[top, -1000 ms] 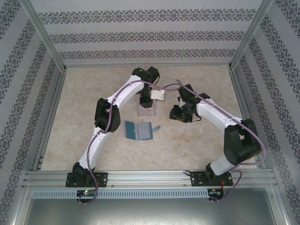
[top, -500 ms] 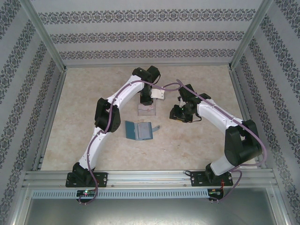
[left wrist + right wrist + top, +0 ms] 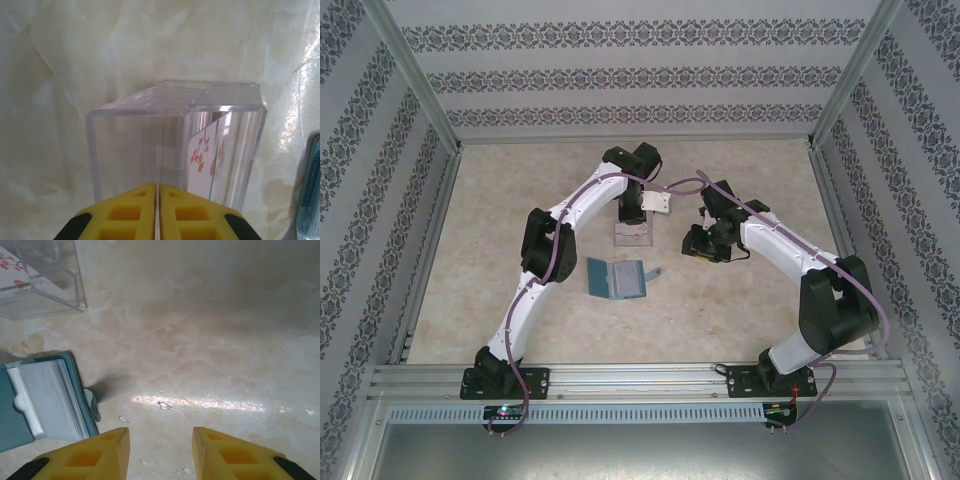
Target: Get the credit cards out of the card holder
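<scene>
Where the tray (image 3: 125, 150) sits, it holds a card (image 3: 201, 170)

1 card holder (image 3: 617, 279); 1 clear plastic tray (image 3: 125, 150); 1 pale credit card (image 3: 200, 159) with red blossom marks countable in the tray; 2 robot arms: left arm (image 3: 570, 210), right arm (image 3: 782, 247).

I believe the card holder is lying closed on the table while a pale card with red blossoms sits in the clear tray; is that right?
Not quite: the card holder lies open, not closed, as the right wrist view shows by its grey inner panels. The pale card with red blossoms does sit in the clear tray.
</scene>
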